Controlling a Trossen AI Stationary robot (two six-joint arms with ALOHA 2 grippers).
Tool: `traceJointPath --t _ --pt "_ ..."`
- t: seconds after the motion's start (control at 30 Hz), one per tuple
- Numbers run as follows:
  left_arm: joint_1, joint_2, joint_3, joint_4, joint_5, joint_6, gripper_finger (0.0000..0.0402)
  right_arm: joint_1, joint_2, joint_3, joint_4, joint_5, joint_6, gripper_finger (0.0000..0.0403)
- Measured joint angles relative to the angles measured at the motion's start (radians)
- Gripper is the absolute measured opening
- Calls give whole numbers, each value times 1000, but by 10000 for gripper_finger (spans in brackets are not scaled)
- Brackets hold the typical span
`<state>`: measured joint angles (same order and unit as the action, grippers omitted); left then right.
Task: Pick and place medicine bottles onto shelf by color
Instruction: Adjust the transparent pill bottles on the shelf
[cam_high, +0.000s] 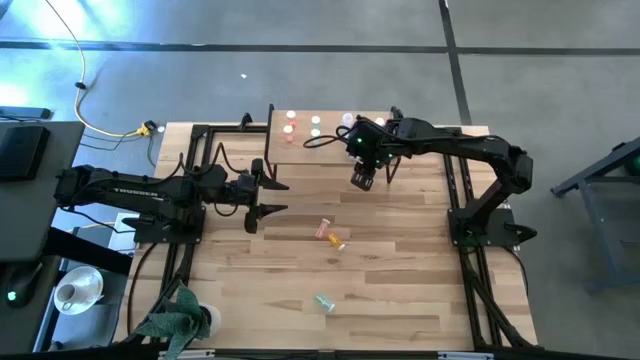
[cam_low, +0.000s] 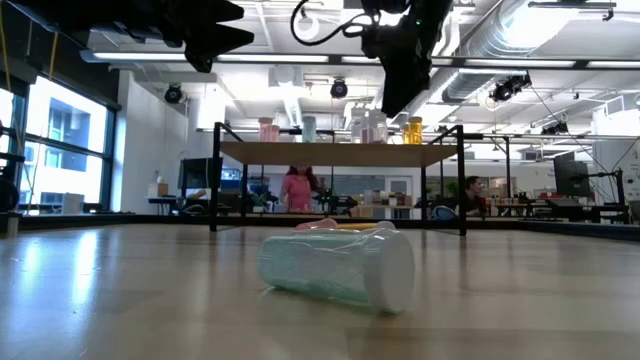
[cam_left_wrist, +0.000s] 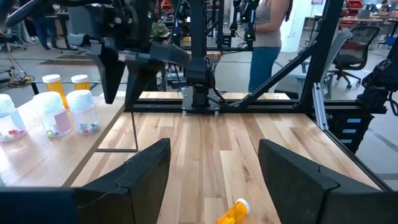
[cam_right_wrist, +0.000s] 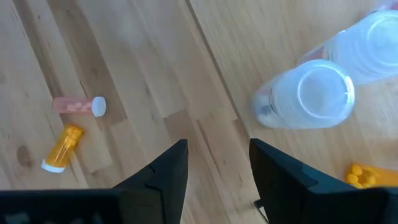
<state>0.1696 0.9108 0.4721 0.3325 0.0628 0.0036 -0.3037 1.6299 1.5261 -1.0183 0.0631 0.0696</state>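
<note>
The shelf (cam_high: 322, 150) stands at the table's far middle on thin black legs. Several medicine bottles stand on it: clear ones (cam_left_wrist: 83, 111) (cam_right_wrist: 308, 94) and orange ones (cam_left_wrist: 52, 86). On the table lie a pink bottle (cam_high: 322, 228) (cam_right_wrist: 78, 106), an orange bottle (cam_high: 335, 241) (cam_right_wrist: 61, 149) and, nearer the front, a pale green bottle (cam_high: 325, 302) (cam_low: 340, 265), each on its side. My right gripper (cam_high: 362, 178) (cam_right_wrist: 217, 165) hangs open and empty above the shelf's near edge, pointing steeply down. My left gripper (cam_high: 268, 197) (cam_left_wrist: 214, 180) waits open at mid-left, level above the table.
Black frame rails (cam_high: 190, 200) run along the table's left and right sides. A green plant (cam_high: 178, 318) and a white cup stand at the near left corner. People stand in the room beyond (cam_low: 298, 188). Bare wood lies between the lying bottles and the shelf.
</note>
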Motion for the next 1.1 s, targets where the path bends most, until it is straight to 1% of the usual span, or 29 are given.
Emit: traceJointPath --t 0.07,0.2,0.47,0.73,0.87,1.1 --pt "0 0 0 0 0 0 234 -6 0 -4 7 0 -1 162" --pt "0 0 0 0 0 0 234 -15 6 -3 15 43 -4 162" --pt "0 0 0 0 0 0 234 -40 9 -3 62 40 -8 162" --pt "0 0 0 0 0 0 234 -44 9 -3 67 51 -7 162" --pt "0 0 0 0 0 0 234 -44 9 -3 80 74 0 162" --pt "0 0 0 0 0 0 234 -43 9 -3 72 68 0 162"
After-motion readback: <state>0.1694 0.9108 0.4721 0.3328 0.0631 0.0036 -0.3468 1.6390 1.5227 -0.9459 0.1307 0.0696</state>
